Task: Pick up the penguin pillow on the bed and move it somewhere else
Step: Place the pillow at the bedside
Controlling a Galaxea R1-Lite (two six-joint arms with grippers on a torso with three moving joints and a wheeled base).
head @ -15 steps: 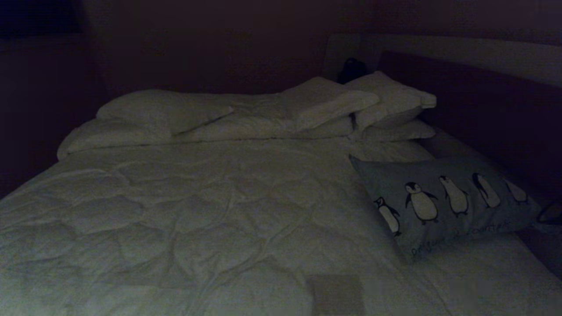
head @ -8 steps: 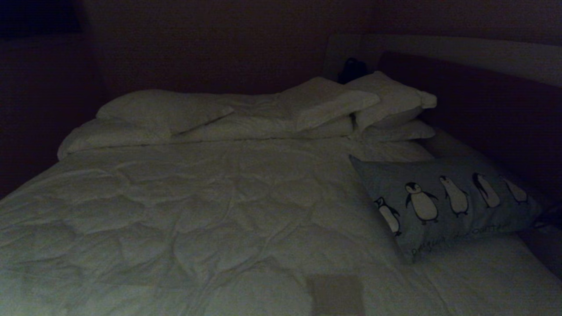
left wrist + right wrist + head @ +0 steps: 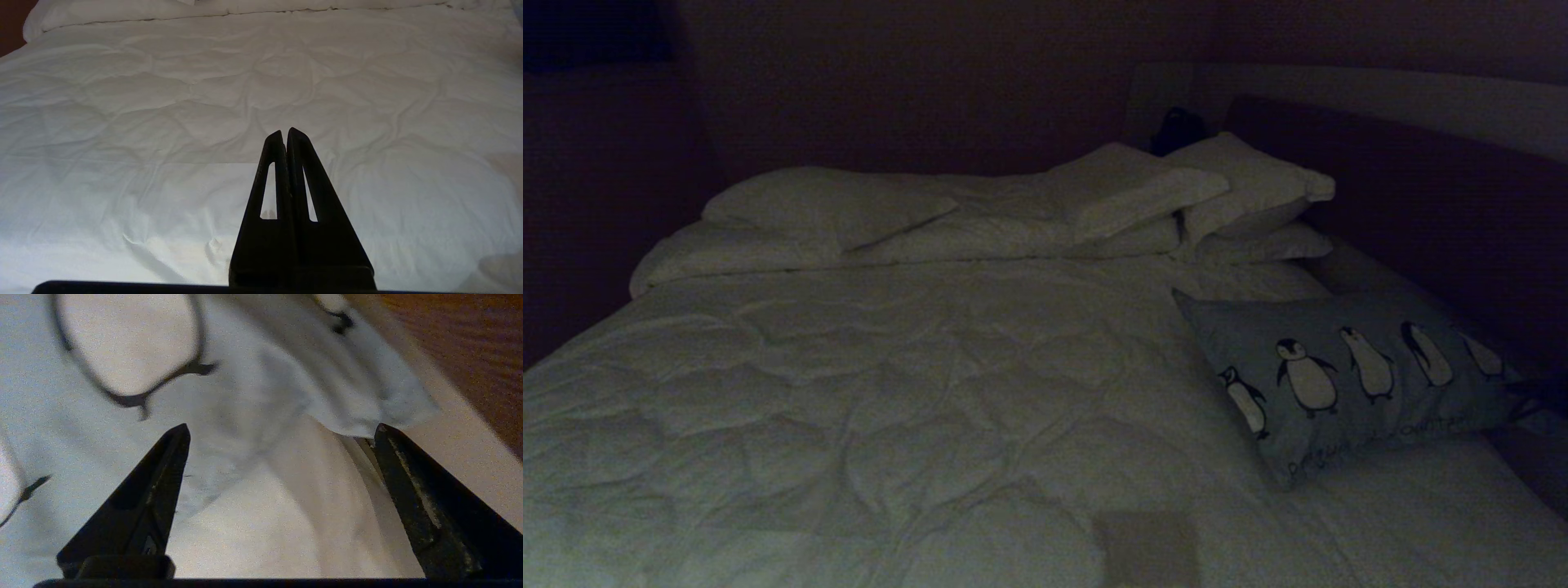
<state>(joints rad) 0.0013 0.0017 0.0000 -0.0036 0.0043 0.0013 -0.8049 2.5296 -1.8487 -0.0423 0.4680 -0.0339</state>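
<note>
The penguin pillow (image 3: 1347,376), its script only partly legible, lies at four o'clock on the bed (image 3: 915,392), against the dark headboard (image 3: 1421,188). The right hand (image 3: 282,430) gapes wide at its corner, empty. The left hand (image 3: 284,132) hangs pinched shut over the duvet (image 3: 163,122).

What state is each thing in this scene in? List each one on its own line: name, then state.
penguin pillow: lying on the bed's right side, not gripped.
bed: made, duvet wrinkled.
white pillows: stacked at the head end.
right gripper: open, at the penguin pillow's corner.
left gripper: shut, empty, above the duvet.
</note>
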